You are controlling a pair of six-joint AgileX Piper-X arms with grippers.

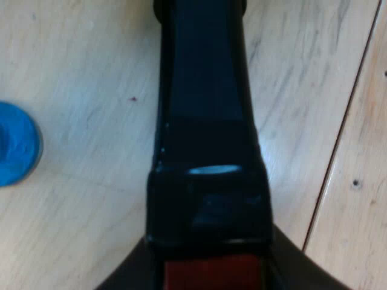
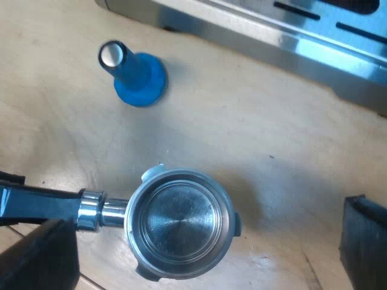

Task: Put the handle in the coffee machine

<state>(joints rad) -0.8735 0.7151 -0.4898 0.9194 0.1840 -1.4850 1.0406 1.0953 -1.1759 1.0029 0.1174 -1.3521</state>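
Holder (image 2: 115,212) lies w/ its cup (image 2: 178,223) open upward, on or just over the table (image 2: 272,139); can't tell which. The machine (image 2: 272,36) is beyond it. The blue tamper (image 2: 136,75) stands between the two, apart from both. Cup looks empty, bare metal inside.

Left gripper (image 1: 208,266): narrow, looks clamped on the handle (image 1: 202,90) close to the red end (image 1: 211,275), a dark finger (image 1: 136,279) on each side. Right gripper (image 2: 205,241): wide, holding nothing, hanging over the cup w/ its fingers (image 2: 42,254) well clear on both sides.

Step in hand, as I read it: carry the holder to the machine's front & lock it in. To do that well:
- Grip is far out on the handle, so the heavy cup end will want to droop. Lift slow & check it's level before travelling.
- Route over or round the tamper, not through it. It's light & would prob. skid or tip at a nudge.
- Right gripper should back off first, else the cup rises into it.
- At the machine's front, bring the cup up square w/ the lugs (image 2: 237,225) lined up, then swing the handle to lock. Forcing it in tilted risks a jam, or the handle slipping in the grip.
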